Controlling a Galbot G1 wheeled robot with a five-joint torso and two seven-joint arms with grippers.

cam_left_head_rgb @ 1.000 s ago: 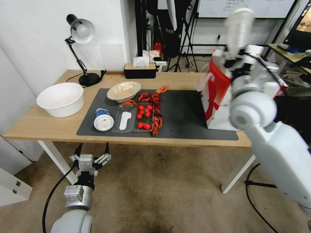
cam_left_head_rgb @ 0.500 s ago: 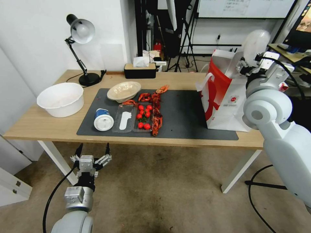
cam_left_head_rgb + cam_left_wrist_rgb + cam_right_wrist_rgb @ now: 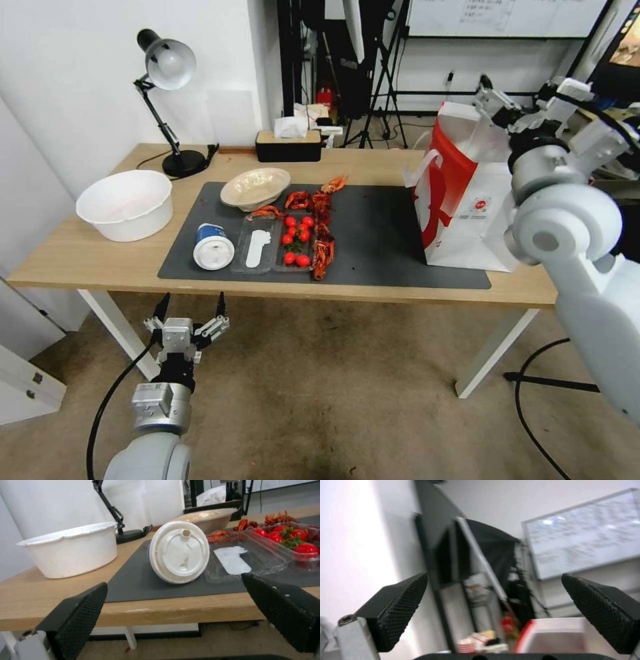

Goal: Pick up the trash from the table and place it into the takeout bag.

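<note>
**Several things still on the mat; bag easy to tip**

Blue-and-white round tub (image 3: 213,246) on its side on the dark grey mat (image 3: 380,233), lid toward the table (image 3: 73,257) edge. Beige shallow bowl (image 3: 255,187) tilted just behind. Takeout bag (image 3: 460,200) upright at the mat's right end. Right gripper (image 3: 523,100) above the bag mouth, jaws spread, empty. Left gripper (image 3: 190,312) just in front of the table edge, jaws apart. Likely trouble: tub rolling off when nudged; arm brushing and toppling the bag.
</note>
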